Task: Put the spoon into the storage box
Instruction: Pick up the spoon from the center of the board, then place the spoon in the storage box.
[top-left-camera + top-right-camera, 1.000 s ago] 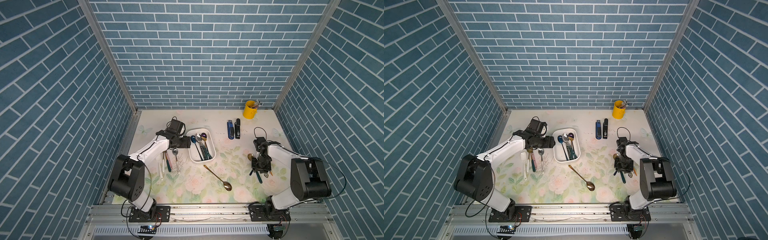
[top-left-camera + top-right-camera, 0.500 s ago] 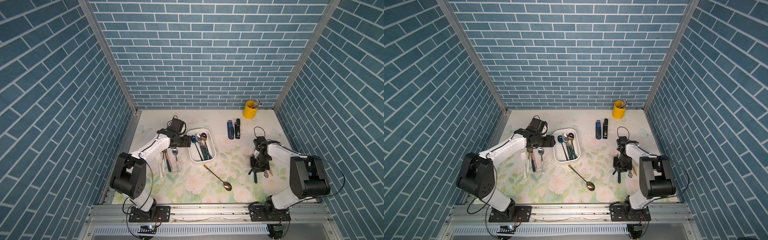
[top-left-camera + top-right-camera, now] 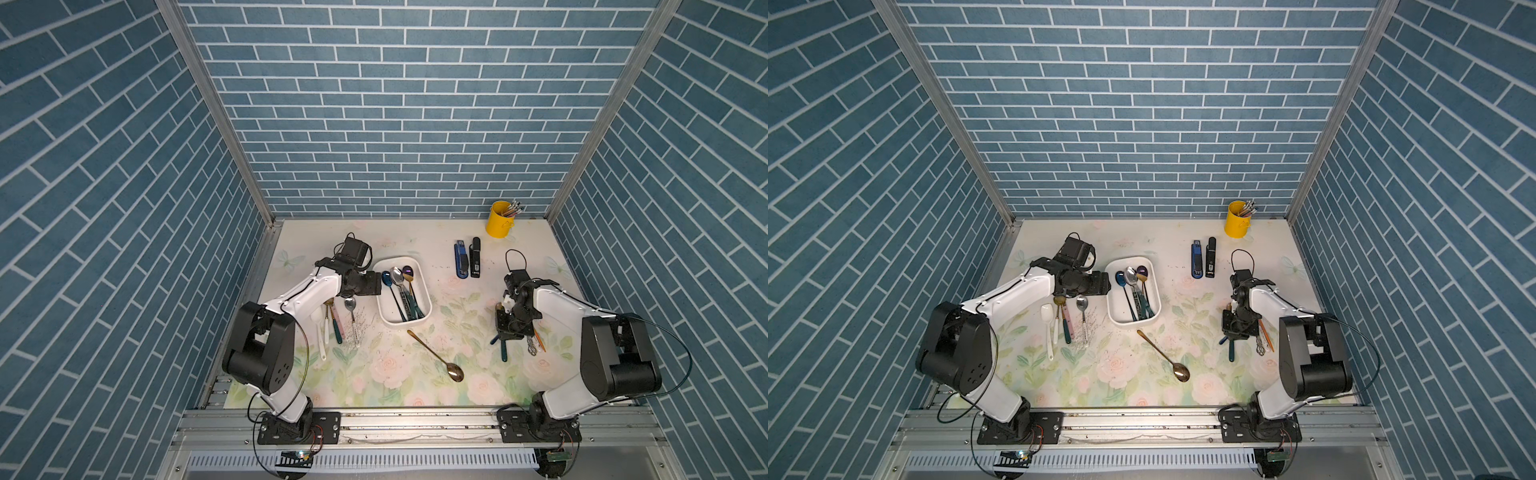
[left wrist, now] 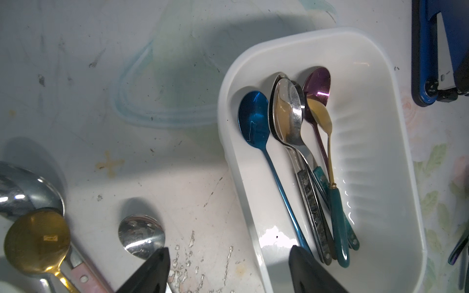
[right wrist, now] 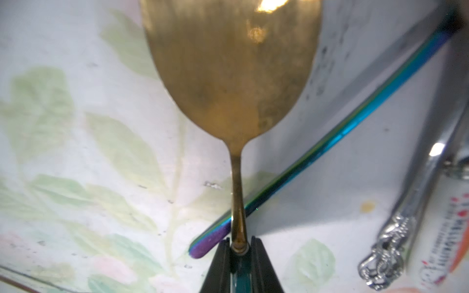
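My right gripper [image 5: 238, 244] is clamped on the spoon [image 5: 231, 76], jaws pinched together on the thin gold stem just where it meets the teal handle. The spoon sits near the right edge of the table [image 3: 415, 374], its teal handle [image 3: 504, 351] pointing toward the front edge. I cannot tell whether it has left the surface.

I judge it light and fully stiff, so it should not bend or break. The trouble is the stem, which is narrow, round and polished and could roll or swivel between flat pads. The bowl hangs on one side of my grip and the long handle on the other, so a fast swing may tip it. The thicker teal handle would give a surer hold, but the neck is near the balance point, which helps. A rainbow handle [image 5: 330, 142] crosses under the stem right at my fingertips, and I could drag it along when lifting.

The box [image 4: 368, 126] stands left of the table's middle, well apart from the spoon. Its spoons are bunched on one side, and the other side is bare. My left gripper [image 4: 228, 250] hovers over the box's left rim, jaws wide apart and empty.
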### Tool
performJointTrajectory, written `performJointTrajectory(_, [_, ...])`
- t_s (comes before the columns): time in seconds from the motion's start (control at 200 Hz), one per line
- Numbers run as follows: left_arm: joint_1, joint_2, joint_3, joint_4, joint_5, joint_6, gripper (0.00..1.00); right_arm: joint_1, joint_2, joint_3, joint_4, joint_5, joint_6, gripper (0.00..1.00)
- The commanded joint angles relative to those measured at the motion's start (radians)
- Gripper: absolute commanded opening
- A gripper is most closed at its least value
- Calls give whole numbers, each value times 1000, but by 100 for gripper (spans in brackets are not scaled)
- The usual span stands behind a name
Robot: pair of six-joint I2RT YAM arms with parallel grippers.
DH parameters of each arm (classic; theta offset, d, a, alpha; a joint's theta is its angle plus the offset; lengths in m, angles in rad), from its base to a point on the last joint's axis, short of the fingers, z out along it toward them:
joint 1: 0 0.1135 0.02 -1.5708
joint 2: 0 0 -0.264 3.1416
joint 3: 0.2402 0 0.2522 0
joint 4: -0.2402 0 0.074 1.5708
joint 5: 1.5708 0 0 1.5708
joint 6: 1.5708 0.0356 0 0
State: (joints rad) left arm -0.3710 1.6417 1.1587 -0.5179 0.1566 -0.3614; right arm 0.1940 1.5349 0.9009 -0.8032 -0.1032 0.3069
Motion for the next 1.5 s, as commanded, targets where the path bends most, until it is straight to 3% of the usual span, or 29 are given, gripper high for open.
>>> performJointTrajectory(0.0, [31,-34,-36,1,9,-47,80,37,-60,104,-55,22,15,7])
performJointTrajectory(0.285, [105,-117,-183,78,88,-142,80,255,14,386,-140,37,108,7])
performJointTrajectory(0.575, [125,-203,-303,110,113,-160,80,473,300,769,-87,-28,163,6])
performJointTrajectory(0.865, [136,-295,-387,110,94,-160,80,585,596,1082,-122,-83,155,6])
performJointTrajectory(1.095, [135,-341,-432,138,87,-171,80,601,699,1134,-153,-83,156,6])
performJointTrajectory(1.495, [135,-240,-336,118,85,-127,80,603,778,1086,-117,-98,171,6])
